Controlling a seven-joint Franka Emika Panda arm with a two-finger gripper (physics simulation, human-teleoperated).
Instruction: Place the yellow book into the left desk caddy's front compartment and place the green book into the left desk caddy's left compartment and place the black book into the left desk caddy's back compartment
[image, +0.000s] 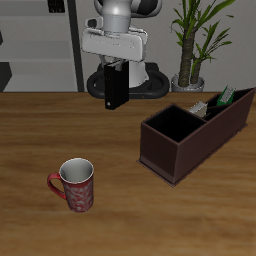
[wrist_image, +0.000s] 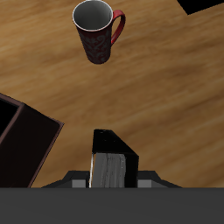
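While black book (image: 116, 88) hangs clamped in gripper (image: 115, 68) above table's back edge, we log: green book (image: 227, 96) and yellow book (image: 201, 107) in left desk caddy (image: 190, 140); back compartment pending; mug (image: 77, 185) near front edge.

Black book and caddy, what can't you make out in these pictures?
- End effector: exterior view, its fingers are partly covered by the black book; wrist view shows only the book's edge.
- Caddy: exterior view, walls hide the compartment floors; green book and yellow book only peek out.
- Wrist view: caddy cut off by the frame edge.
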